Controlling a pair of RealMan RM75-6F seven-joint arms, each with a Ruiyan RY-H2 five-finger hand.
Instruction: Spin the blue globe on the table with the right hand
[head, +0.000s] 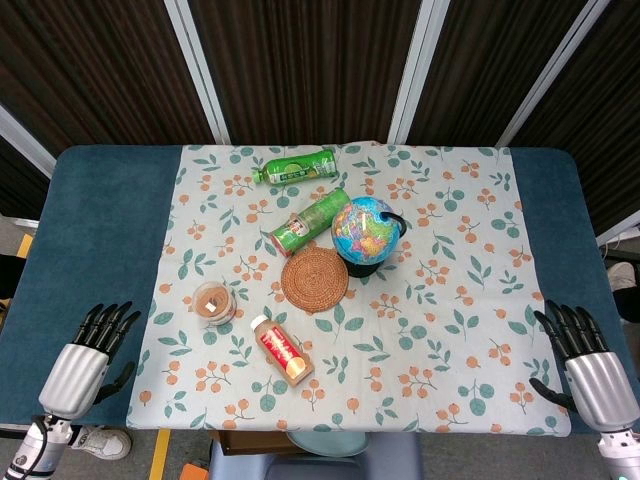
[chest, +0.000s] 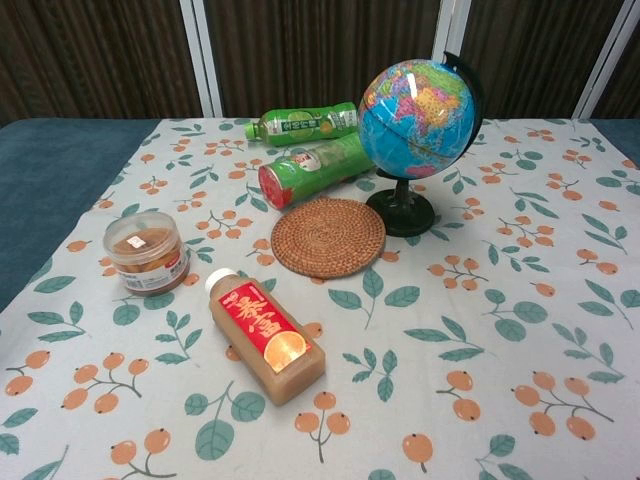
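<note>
Two robot hands rest at the table's near corners, left hand (head: 88, 355) and right hand (head: 588, 360), fingers apart and holding nothing, well apart from the blue globe (head: 368, 231) standing mid-table, just right of a woven coaster (head: 315, 279).

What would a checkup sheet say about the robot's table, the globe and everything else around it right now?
Surface: table with blue top, covered by a leaf-and-berry cloth.
Job's things: blue globe upright on its dark stand, untouched, beside the woven coaster.
Clutter: two green bottles lying down behind the coaster; a red-labelled bottle lying near the front; a small clear tub at the left.
Hands: left hand and right hand rest at the near table corners, fingers apart, holding nothing.
Cables: a black one at the left hand's wrist.
Surroundings: dark panelled wall with pale strips behind the table.
</note>
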